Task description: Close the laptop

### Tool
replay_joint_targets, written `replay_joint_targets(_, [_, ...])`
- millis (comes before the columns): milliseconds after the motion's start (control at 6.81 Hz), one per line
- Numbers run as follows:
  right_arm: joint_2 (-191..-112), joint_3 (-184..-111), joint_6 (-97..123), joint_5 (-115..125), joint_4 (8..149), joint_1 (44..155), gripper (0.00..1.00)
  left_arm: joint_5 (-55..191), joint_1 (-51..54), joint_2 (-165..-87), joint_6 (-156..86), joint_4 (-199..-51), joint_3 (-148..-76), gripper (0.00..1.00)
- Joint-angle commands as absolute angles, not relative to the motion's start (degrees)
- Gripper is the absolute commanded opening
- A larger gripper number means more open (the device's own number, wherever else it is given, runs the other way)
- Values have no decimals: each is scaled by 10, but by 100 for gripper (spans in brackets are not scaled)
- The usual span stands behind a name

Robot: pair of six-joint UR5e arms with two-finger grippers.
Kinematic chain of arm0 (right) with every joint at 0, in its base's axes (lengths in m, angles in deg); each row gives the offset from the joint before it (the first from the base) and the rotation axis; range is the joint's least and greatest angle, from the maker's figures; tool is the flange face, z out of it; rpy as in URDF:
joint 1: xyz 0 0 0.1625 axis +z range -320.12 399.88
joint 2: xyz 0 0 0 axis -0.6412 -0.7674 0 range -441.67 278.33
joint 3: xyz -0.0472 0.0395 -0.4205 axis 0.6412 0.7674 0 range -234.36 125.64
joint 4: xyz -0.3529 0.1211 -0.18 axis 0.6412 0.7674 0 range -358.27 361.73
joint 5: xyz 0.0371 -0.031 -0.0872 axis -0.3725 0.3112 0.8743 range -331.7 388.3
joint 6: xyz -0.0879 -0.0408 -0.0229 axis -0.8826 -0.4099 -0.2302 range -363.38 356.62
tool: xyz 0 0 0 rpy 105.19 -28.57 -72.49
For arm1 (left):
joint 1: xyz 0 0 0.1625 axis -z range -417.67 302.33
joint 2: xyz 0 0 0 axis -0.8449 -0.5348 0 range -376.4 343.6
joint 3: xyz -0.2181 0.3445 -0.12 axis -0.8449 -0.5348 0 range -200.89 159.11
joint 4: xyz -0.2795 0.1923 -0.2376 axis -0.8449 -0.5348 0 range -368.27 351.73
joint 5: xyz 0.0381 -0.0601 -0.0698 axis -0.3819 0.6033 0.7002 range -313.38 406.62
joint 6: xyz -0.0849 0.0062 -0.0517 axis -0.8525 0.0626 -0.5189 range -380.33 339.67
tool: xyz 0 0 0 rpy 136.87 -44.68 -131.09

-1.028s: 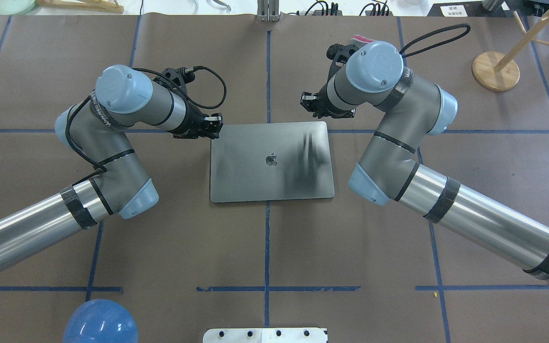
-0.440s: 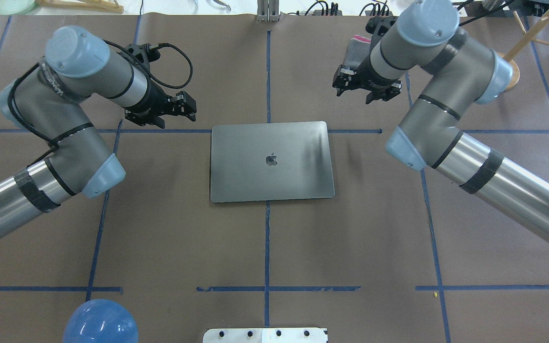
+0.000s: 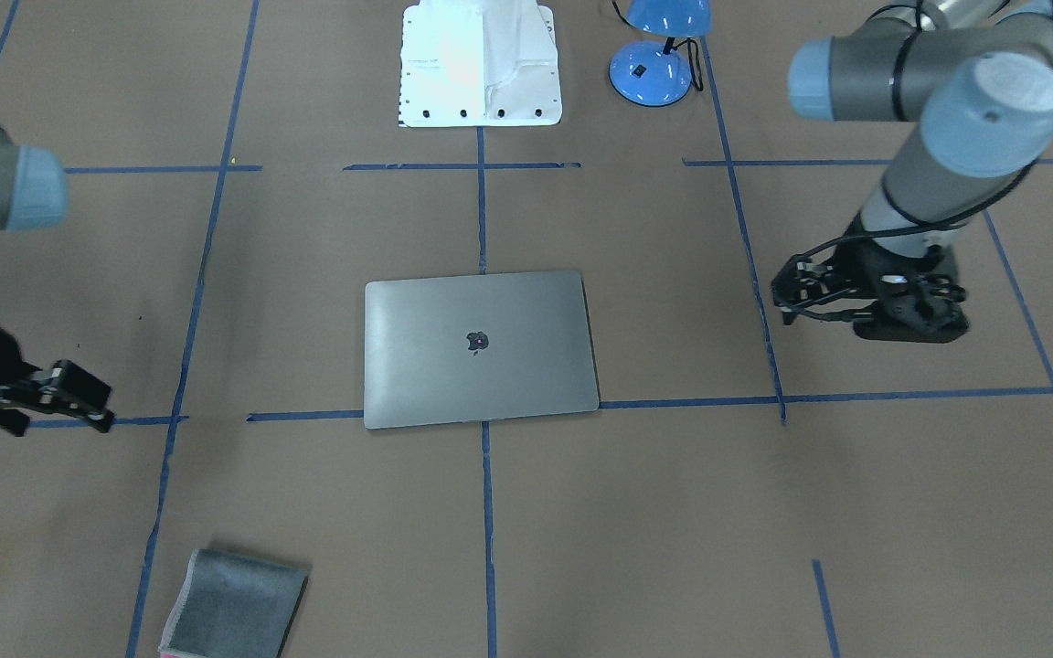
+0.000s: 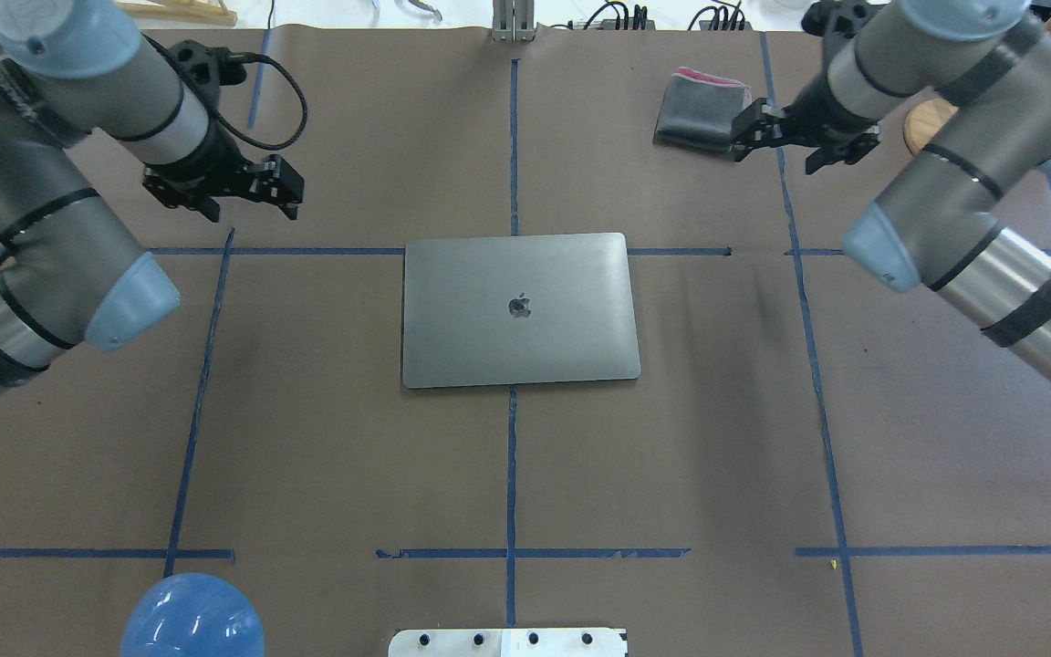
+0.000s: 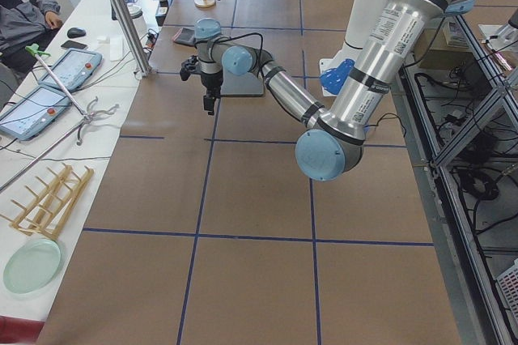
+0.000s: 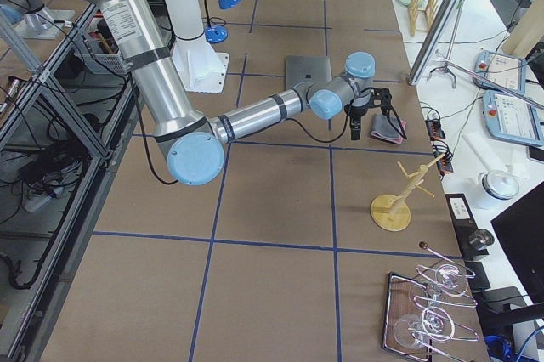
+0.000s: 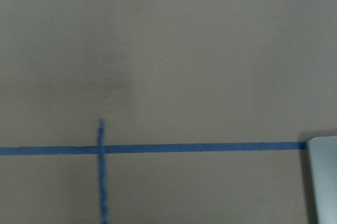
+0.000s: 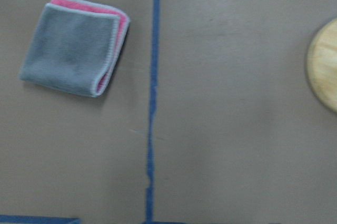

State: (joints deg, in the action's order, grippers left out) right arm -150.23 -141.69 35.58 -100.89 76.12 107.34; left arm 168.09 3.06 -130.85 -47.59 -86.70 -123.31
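The laptop [image 4: 521, 310] lies flat and closed in the middle of the table, its grey lid with the dark apple logo facing up; it also shows in the front view [image 3: 481, 347]. One corner of the laptop shows at the edge of the left wrist view [image 7: 324, 176]. My left gripper [image 4: 247, 196] hangs over bare table, beyond and to the left of the laptop, open and empty. My right gripper [image 4: 804, 146] hangs beyond and to the right of the laptop, beside a folded grey cloth [image 4: 699, 109], open and empty. Neither gripper touches the laptop.
The grey cloth with a pink edge [image 8: 71, 50] lies at the far right. A wooden stand [image 8: 324, 63] with a round base is further right. A blue lamp [image 4: 192, 616] and a white base plate [image 4: 507, 641] sit at the near edge.
Both arms have drawn back from the laptop's far corners, the left outward to the left, the right outward to the right and farther away. The laptop has stayed closed and still.
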Motion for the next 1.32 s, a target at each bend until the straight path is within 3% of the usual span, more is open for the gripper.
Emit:
replay_joint_targets(0, [-1543,-1420,110,-1027,873,1168,99,1683,145,-1240,-255,-833,-1235,99])
replay_joint_targets(440, [-1643,-1413,-101,-1063,895,1293,99,1764,290,-1153,-91,-839,-1194,99])
replay_joint_targets(881, [-1667,-1415,-80,-1071,888,1296,99,1769,293,-1075,-88,-834,-1182,99])
replay_joint_targets(1174, [-1667,-1414,-78,-1071,888,1294,99,1769,294,-1068,-89,-840,-1187,99])
